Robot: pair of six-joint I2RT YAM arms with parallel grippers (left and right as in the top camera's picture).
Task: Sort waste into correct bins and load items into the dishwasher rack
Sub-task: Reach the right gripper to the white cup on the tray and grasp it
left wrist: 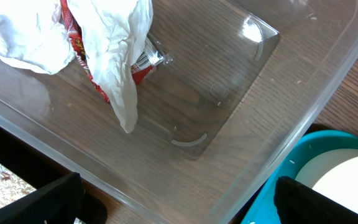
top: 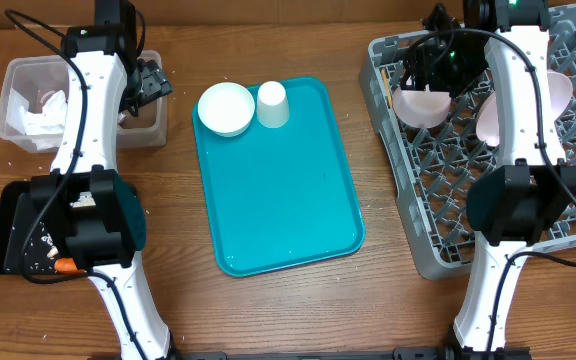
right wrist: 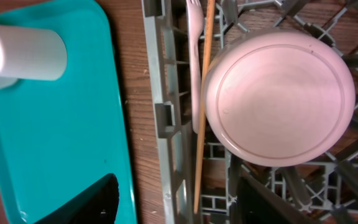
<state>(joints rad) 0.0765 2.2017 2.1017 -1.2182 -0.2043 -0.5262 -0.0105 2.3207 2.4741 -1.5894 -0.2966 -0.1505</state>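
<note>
The clear tub (top: pixel 28 125) at the back left holds crumpled napkins (left wrist: pixel 114 43) and a red wrapper (left wrist: pixel 79 50). My left gripper (left wrist: pixel 182 205) hovers open over the tub's near right corner, holding nothing. The black tray (top: pixel 3 235) holds crumbs (top: pixel 43 240) and an orange carrot (top: pixel 65 266). A white bowl (top: pixel 226 108) and a cup (top: pixel 272 104) stand on the teal tray (top: pixel 278 190). In the grey rack (top: pixel 418 235), a bowl (right wrist: pixel 278 96) leans on the pegs beside a fork (right wrist: pixel 194 37) and the plate (top: pixel 496 118). My right gripper (right wrist: pixel 173 205) is part open above the rack's left side, close to the bowl.
A thin wooden stick (right wrist: pixel 202 106) lies along the rack's left wall beside the fork. Bare wood table (top: pixel 268 310) runs between the teal tray and the rack, and along the front edge. Both arms' bases stand at the front.
</note>
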